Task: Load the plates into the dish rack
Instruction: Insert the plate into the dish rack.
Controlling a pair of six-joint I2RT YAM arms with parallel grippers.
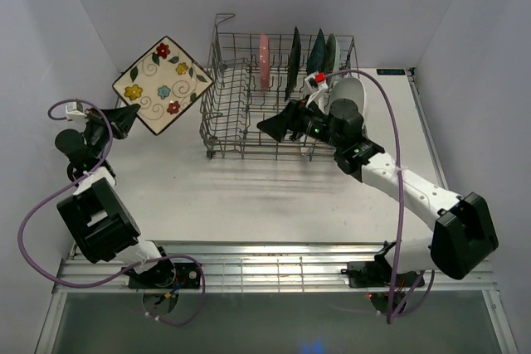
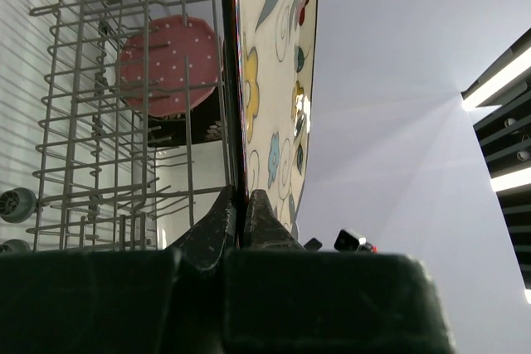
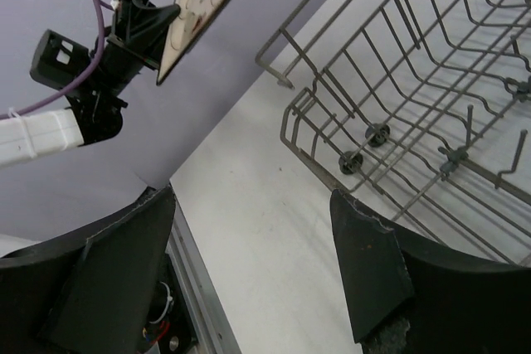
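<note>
Grips the floral plate (image 1: 162,86) by its edge in the left gripper (image 1: 131,115), jaws shut tight on the rim, up off the bench (image 1: 249,196) and just left of the rack (image 1: 211,122). Holds it roughly flat rather than on edge, though the tines probably take plates only upright. Shows, in the left wrist view, the rim rising straight from between the fingers (image 2: 217,225), with the pink plate (image 2: 166,64) visible through the wires beyond. Has four plates standing in a row along the rack's far side: pink, then two dark plates (image 1: 294,60), then a green plate (image 1: 332,51). Poises the right gripper (image 1: 274,122) over the near part of the rack, jaws spread wide with nothing between them, aimed toward the left arm, perhaps to receive or steady the floral plate. Cannot tell whether the white plate (image 1: 353,87), half hidden by the right arm, sits inside the rack or just beside it. Calls next, by the look of it, for handing the floral plate over to the right gripper.
</note>
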